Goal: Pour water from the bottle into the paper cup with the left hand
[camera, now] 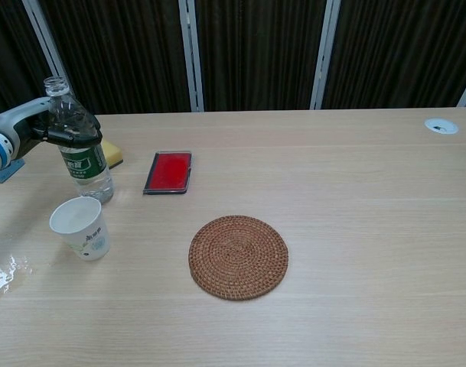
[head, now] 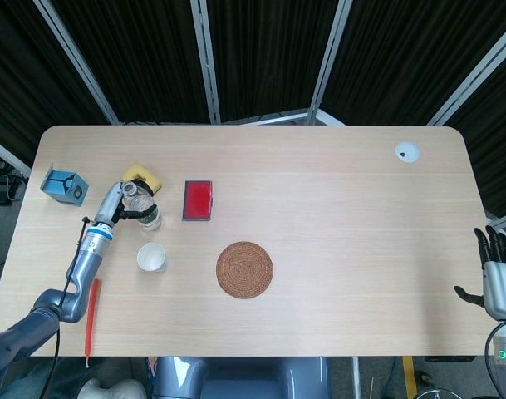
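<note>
Left hand (camera: 55,131) wraps around upper body of bottle (camera: 80,150), upper left of chest view; bottle upright, uncapped, base on or just above table (camera: 355,229), cannot tell which. Paper cup (camera: 81,227) stands upright just below bottle in frame, apart from it. Right hand (head: 495,270) at lower right edge of head view, off table, fingers extended and apart, holding nothing.

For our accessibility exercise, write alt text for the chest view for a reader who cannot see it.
The robot's left hand grips an upright, uncapped water bottle at the table's left side, behind a white paper cup. A red case and round woven coaster lie nearby.
</note>
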Controlling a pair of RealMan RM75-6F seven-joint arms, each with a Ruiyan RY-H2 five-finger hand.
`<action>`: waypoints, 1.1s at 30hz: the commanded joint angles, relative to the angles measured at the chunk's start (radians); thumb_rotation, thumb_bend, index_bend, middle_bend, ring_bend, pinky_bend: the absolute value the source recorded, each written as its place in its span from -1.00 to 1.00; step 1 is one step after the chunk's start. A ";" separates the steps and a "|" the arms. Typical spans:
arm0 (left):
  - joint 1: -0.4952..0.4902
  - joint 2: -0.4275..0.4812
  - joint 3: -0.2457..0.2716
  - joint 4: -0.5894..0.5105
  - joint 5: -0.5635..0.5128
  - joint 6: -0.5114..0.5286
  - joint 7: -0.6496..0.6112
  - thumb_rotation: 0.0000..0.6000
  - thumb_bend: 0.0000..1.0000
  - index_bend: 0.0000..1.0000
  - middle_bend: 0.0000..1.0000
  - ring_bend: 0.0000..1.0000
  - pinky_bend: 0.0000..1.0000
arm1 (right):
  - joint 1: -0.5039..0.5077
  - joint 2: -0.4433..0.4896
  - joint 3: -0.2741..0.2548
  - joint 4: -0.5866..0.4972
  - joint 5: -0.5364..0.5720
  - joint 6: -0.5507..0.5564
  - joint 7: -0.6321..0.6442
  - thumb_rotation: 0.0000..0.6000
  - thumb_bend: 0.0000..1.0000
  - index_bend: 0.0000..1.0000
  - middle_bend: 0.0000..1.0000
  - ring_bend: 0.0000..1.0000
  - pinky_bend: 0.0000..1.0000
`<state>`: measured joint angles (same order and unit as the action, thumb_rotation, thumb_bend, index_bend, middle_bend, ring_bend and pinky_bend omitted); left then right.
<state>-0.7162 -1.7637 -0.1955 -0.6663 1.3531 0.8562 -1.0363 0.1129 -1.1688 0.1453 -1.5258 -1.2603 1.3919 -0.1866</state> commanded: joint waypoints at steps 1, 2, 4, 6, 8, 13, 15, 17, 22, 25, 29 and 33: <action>0.003 0.005 0.010 0.000 0.013 0.003 -0.014 1.00 -0.17 0.01 -0.32 -0.56 -0.49 | 0.000 0.000 0.000 0.000 -0.001 0.001 0.000 1.00 -1.00 -1.00 -1.00 -1.00 -1.00; 0.004 0.008 0.014 -0.001 0.018 0.004 -0.022 1.00 -0.19 -0.03 -0.37 -0.62 -0.53 | 0.000 0.000 -0.001 0.000 -0.001 0.001 0.000 1.00 -1.00 -1.00 -1.00 -1.00 -1.00; 0.007 0.012 0.022 -0.001 0.028 0.005 -0.039 1.00 -0.20 -0.10 -0.43 -0.69 -0.56 | -0.001 0.000 -0.001 -0.001 -0.002 0.002 0.000 1.00 -1.00 -1.00 -1.00 -1.00 -1.00; 0.010 0.020 0.030 -0.004 0.038 0.009 -0.055 1.00 -0.25 -0.24 -0.52 -0.76 -0.62 | -0.001 0.000 -0.002 -0.003 -0.004 0.005 -0.002 1.00 -1.00 -1.00 -1.00 -1.00 -1.00; 0.014 0.026 0.039 -0.006 0.050 0.016 -0.067 1.00 -0.31 -0.42 -0.66 -0.87 -0.71 | -0.002 0.000 -0.002 -0.004 -0.005 0.006 -0.002 1.00 -1.00 -1.00 -1.00 -1.00 -1.00; 0.022 0.043 0.059 -0.018 0.074 0.032 -0.088 1.00 -0.41 -0.92 -0.99 -1.00 -0.98 | -0.003 0.001 -0.003 -0.008 -0.009 0.009 -0.001 1.00 -1.00 -1.00 -1.00 -1.00 -1.00; 0.023 0.048 0.062 -0.022 0.076 0.033 -0.091 1.00 -0.44 -1.00 -1.00 -1.00 -1.00 | -0.003 0.001 -0.004 -0.009 -0.011 0.010 0.001 1.00 -1.00 -1.00 -1.00 -1.00 -1.00; 0.026 0.054 0.066 -0.029 0.080 0.033 -0.095 1.00 -0.46 -1.00 -1.00 -1.00 -1.00 | -0.004 0.002 -0.005 -0.010 -0.013 0.011 0.001 1.00 -1.00 -1.00 -1.00 -1.00 -1.00; 0.031 0.066 0.076 -0.038 0.089 0.040 -0.089 1.00 -0.47 -1.00 -1.00 -1.00 -1.00 | -0.005 0.003 -0.007 -0.015 -0.018 0.014 0.002 1.00 -1.00 -1.00 -1.00 -1.00 -1.00; 0.034 0.074 0.077 -0.048 0.090 0.047 -0.093 1.00 -0.51 -1.00 -1.00 -1.00 -1.00 | -0.005 0.003 -0.008 -0.017 -0.022 0.016 0.002 1.00 -1.00 -1.00 -1.00 -1.00 -1.00; 0.039 0.091 0.088 -0.061 0.100 0.054 -0.083 1.00 -0.73 -1.00 -1.00 -1.00 -1.00 | -0.005 0.004 -0.009 -0.020 -0.024 0.015 0.003 1.00 -1.00 -1.00 -1.00 -1.00 -1.00; 0.055 0.172 0.143 -0.132 0.153 0.076 -0.029 1.00 -0.81 -1.00 -1.00 -1.00 -1.00 | -0.007 0.010 -0.012 -0.028 -0.035 0.020 0.010 1.00 -1.00 -1.00 -1.00 -1.00 -1.00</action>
<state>-0.6728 -1.6379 -0.0799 -0.7489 1.4819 0.9160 -1.0919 0.1065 -1.1598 0.1341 -1.5531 -1.2944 1.4110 -0.1772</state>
